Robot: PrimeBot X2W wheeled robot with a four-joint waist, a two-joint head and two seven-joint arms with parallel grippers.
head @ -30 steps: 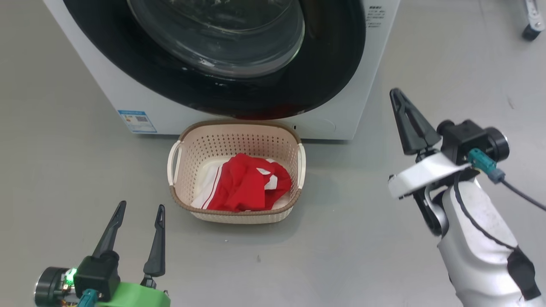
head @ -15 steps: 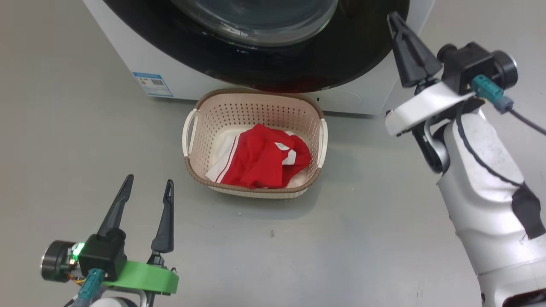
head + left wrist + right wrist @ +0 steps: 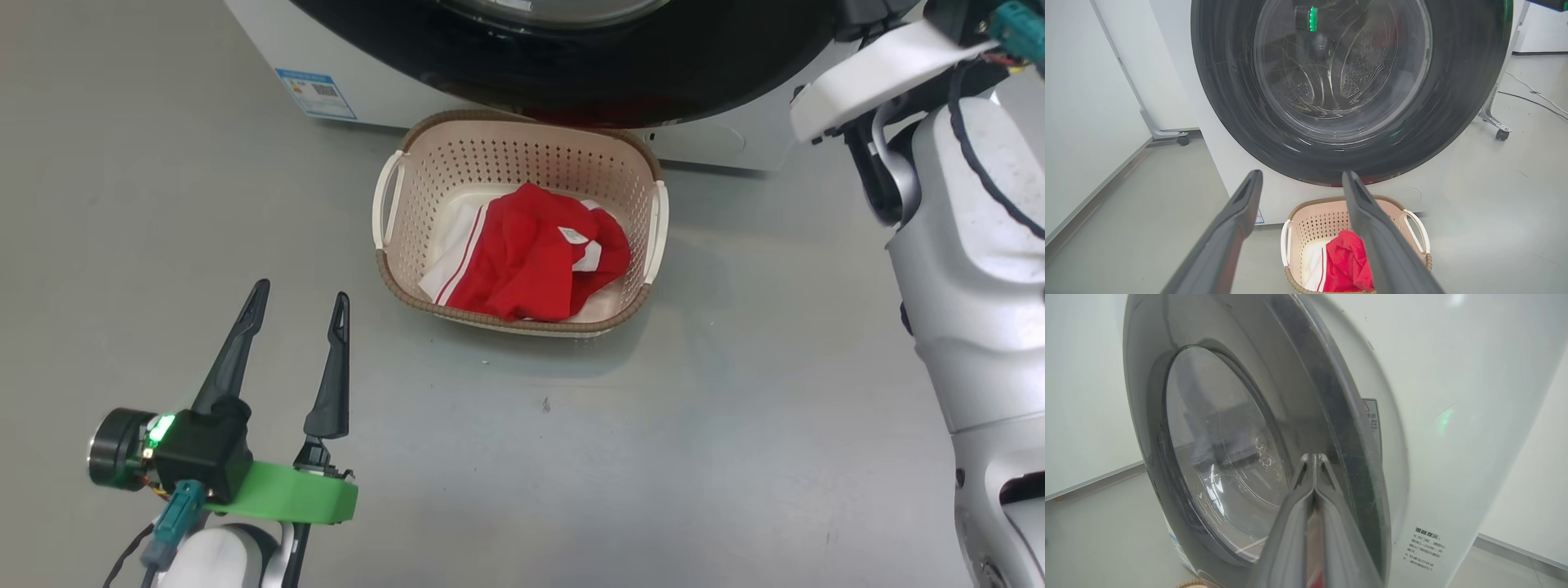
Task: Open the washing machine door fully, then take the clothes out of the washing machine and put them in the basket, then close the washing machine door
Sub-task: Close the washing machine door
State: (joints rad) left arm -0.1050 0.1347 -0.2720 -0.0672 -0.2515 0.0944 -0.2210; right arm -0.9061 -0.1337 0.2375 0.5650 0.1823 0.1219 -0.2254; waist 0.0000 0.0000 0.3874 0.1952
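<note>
Red cloth with white stripes and a small white label, the clothes [image 3: 531, 261] lie crumpled in the cream perforated basket [image 3: 522, 155] in my head view. The basket stands on the grey floor [image 3: 735, 457] just in front of the white washing machine [image 3: 269, 33], so a garment pulled from the drum has only a short drop. Above it curves the glossy black washing machine door [image 3: 653, 73], with a blue label [image 3: 317, 91] on the cabinet beside it. My left gripper [image 3: 301, 290] hangs low at the left, well apart from the basket, its two dark tapered fingers spread and holding nothing; I judge it parked out of the way. My pale right forearm [image 3: 971, 286] reaches up along the right edge toward the door. From my left wrist, the spread fingers frame the door face-on: a bulging clear bowl of glass with the dimpled steel drum [image 3: 1359, 73] behind it, and below it the basket with its brown woven rim. From my right wrist, my right gripper [image 3: 1314, 457] is pressed shut on nothing, its fingers together as one blunt wedge, which suits pushing. Its tips lie near the door's black rim; touching or not, I cannot tell. The door looks closed or nearly so; whether it is latched, I cannot say.
</note>
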